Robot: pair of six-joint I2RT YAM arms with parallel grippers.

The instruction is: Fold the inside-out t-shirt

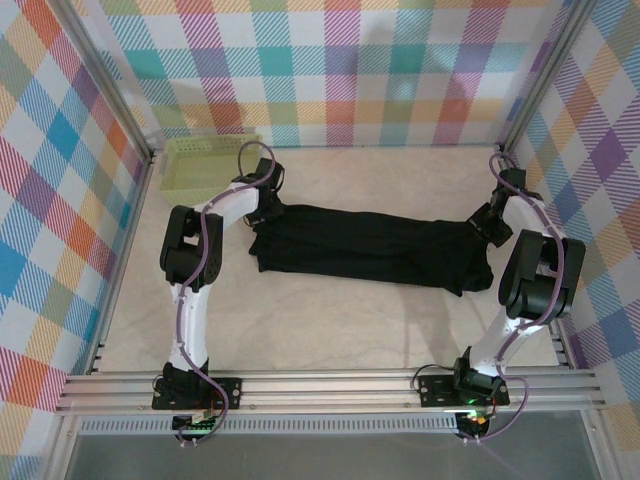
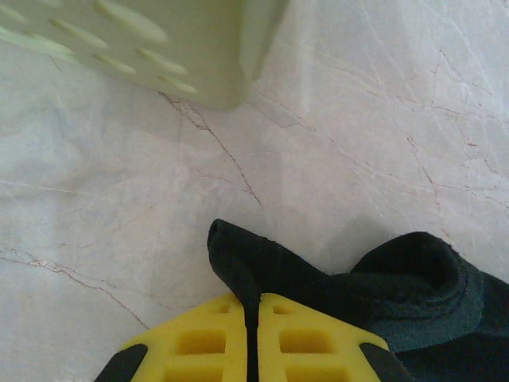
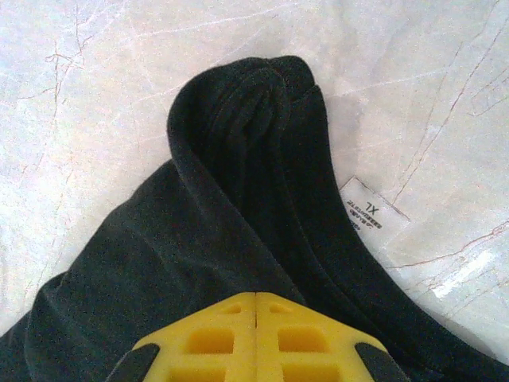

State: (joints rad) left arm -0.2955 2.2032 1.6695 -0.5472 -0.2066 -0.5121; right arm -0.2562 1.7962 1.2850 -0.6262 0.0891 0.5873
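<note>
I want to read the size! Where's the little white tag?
In the right wrist view, the white tag lies on the pale table at the right edge of the black t-shirt, ahead of the right gripper.

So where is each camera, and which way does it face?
Top external: above, behind the arms, looking down on both, table, plain black cloth t-shirt.
Left wrist: rides that arm, left gripper shut on the shirt, pale green plastic lattice basket ahead.
Right wrist: likewise, right gripper shut on the shirt, white tag beside.
Shared: the shirt.
</note>
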